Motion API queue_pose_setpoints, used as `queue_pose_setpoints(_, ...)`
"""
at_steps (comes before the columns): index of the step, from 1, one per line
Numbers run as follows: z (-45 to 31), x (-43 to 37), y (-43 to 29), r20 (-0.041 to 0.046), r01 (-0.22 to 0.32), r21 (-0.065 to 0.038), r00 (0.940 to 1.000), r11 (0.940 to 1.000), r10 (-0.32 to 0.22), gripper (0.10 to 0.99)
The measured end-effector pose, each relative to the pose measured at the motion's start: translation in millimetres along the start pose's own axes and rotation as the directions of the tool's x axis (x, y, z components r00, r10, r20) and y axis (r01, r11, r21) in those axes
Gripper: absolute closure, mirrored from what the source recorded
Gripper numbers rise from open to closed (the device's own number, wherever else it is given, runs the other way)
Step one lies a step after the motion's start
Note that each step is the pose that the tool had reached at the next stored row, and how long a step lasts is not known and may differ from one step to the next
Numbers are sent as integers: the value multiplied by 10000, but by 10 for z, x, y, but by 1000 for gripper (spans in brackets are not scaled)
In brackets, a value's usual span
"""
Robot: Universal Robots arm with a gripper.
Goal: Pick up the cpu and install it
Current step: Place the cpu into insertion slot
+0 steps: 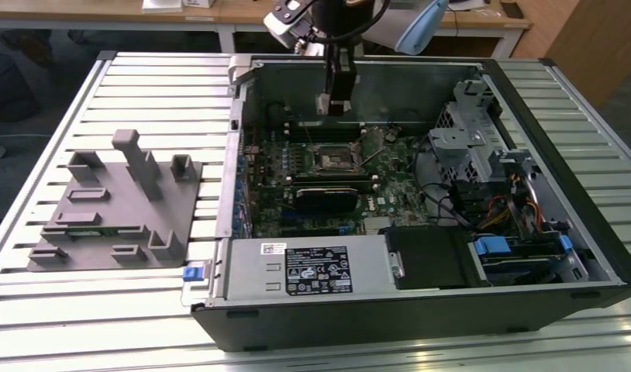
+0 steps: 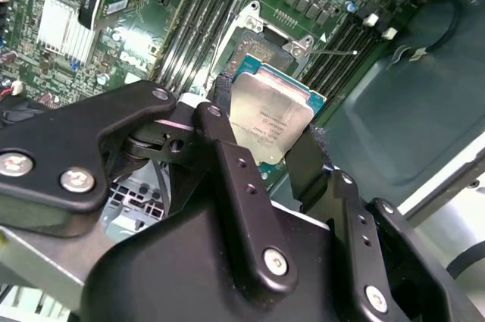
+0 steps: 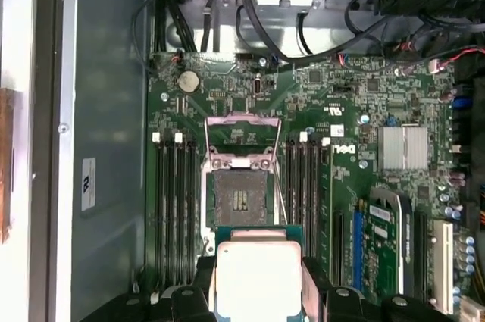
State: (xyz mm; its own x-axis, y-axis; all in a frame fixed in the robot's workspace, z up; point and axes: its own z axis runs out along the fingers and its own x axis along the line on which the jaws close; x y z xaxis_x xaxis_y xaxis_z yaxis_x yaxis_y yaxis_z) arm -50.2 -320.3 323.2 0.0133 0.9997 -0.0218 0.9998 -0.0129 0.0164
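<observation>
My gripper [image 1: 333, 106] hangs inside the open computer case, above the motherboard's far part. It is shut on the cpu [image 2: 271, 119], a small square chip with a pale silver top and a green edge, pinched between two black fingers [image 2: 227, 157]. In the first wrist view the cpu [image 3: 256, 276] hovers just short of the open socket [image 3: 239, 197], whose metal bracket is flipped up. The socket [image 1: 334, 156] lies a little nearer the camera than the gripper in the exterior view.
The open case [image 1: 419, 256] has tall metal walls around the board. Memory slots [image 3: 175, 208] flank the socket on both sides. A drive cage with cables [image 1: 481, 147] stands at the exterior view's right. A grey fixture [image 1: 119, 205] sits on the slatted table, left.
</observation>
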Motion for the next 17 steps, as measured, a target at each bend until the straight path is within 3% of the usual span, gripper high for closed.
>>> queue_pose_setpoints(8, 142, 24, 71, 6, 60, 0, 10000, 10000, -60, 553)
queue_pose_setpoints(17, 280, 29, 73, 9, 66, 5, 10000, 10000, -66, 553)
